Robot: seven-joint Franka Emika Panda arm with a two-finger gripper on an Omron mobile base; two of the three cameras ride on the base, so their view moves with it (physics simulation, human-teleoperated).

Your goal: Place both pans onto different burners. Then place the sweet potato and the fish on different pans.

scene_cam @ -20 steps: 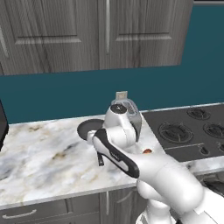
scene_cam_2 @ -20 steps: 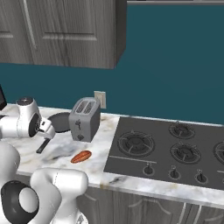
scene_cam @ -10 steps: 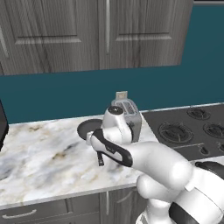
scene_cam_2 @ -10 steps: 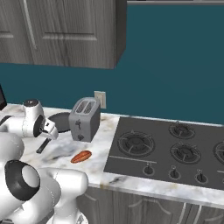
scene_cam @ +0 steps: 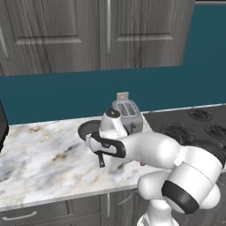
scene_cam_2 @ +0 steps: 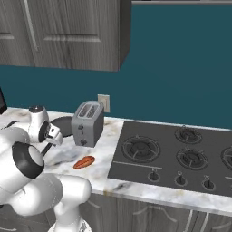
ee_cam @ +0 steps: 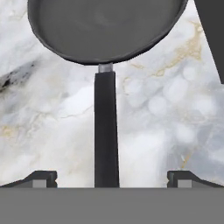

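1. Pan (ee_cam: 105, 30) on the marble counter (scene_cam: 39, 154), left of the toaster (scene_cam_2: 88, 123); handle (ee_cam: 106, 131) runs straight down between the fingertips (ee_cam: 41, 178) in the hand view.
2. Gripper (ee_cam: 112, 179) jaws wide apart, straddling the handle, no contact seen. Versus a second ago: arm has swung lower and nearer the pan, opening unchanged.
3. Orange-brown food piece (scene_cam_2: 84, 161) lies in front of the toaster, unmoved.
4. Cooktop (scene_cam_2: 176, 156) at right, burners bare.
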